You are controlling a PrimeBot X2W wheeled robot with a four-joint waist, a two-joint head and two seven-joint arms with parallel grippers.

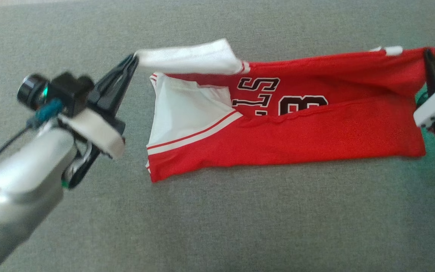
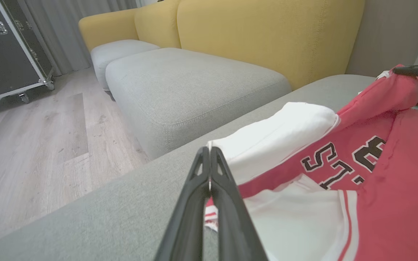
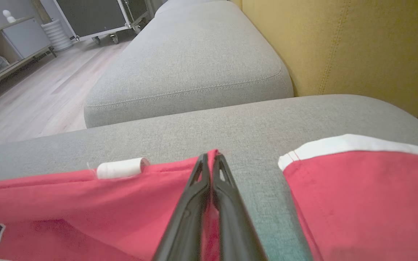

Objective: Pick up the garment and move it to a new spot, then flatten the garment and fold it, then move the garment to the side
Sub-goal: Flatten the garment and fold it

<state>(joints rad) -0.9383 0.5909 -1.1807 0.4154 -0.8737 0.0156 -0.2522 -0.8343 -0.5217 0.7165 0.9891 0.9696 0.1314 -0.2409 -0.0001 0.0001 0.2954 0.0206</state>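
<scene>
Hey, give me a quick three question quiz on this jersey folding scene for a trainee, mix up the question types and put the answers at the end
1. True or false: the left gripper is shut on the white edge of the jersey.
2. What does the jersey lie on? A) a wooden floor B) a grey cushion C) a black case
3. Fill in the colour: the right gripper pinches the jersey's ___ fabric.
Key: 1 true; 2 B; 3 red.
</scene>
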